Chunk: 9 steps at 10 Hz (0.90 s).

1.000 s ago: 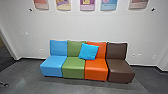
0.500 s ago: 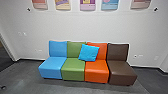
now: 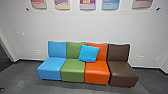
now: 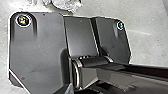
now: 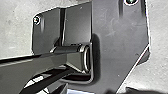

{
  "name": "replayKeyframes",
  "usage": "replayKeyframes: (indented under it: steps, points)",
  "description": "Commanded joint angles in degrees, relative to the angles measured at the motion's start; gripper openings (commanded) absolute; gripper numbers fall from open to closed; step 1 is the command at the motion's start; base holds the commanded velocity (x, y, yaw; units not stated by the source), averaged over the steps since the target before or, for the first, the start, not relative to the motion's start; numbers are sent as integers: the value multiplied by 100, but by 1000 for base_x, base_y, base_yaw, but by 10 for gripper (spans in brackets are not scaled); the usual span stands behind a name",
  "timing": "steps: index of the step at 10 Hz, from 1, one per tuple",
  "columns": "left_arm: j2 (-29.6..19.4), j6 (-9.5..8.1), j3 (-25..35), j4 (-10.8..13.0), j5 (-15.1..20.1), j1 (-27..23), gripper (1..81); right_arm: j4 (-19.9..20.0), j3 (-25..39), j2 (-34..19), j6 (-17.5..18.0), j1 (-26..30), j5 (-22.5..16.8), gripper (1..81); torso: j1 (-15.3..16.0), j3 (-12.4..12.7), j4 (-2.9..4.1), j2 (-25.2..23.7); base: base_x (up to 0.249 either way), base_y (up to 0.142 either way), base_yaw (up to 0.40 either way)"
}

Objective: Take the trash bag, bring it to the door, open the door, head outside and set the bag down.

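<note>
A crumpled, pale, partly see-through thing point(image 4: 67, 4) that looks like the trash bag lies against the grey floor in the left wrist view, by the edge of the robot's dark plate. Part of it is cut off, and I cannot tell if anything holds it. How my left and right grippers stand is unclear in the wrist views.
Ahead, a row of blue point(image 3: 51, 67), green point(image 3: 73, 70), orange point(image 3: 97, 72) and brown point(image 3: 123, 72) seats stands along a white wall point(image 3: 75, 27). A blue cushion point(image 3: 88, 53) leans on the backrests. Posters hang above, and an opening point(image 3: 4, 56) is at the far left.
The head camera has moved a little closer to the seats, which show slightly larger and lower. A small dark thing at the lower left has slid toward the picture's edge with this shift.
</note>
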Motion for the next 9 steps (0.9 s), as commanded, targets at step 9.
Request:
replayKeyframes:
  steps: [9]
  points:
    - [-970, -19, 1239, -2, 299, -73, 811, 4, 2151, -1404, 24, 145, -453, 811, -7, 2, 0, -2, 0, 0, 0]
